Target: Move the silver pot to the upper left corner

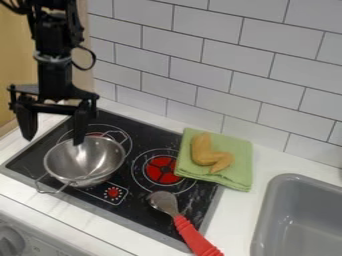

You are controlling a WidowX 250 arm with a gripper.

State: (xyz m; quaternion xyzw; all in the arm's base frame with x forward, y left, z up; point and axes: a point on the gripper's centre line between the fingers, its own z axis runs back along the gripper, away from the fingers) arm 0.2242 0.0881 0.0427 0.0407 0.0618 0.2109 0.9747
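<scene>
From where I'm standing, white rectangular tiles [220, 65] with dark joints are covering the back wall. A yellow surface [15, 65] is rising at the far left, and a beige upright strip [85, 82] is standing between it and the tiles. Below, a pale table [234, 212] is running along the wall, carrying a black stovetop [137, 217] with red-centred burner rings [162, 170]. A grey sink [277, 187] is sitting at the right, and a round knob [10, 240] is jutting from the front panel [50, 248] at the lower left.
</scene>
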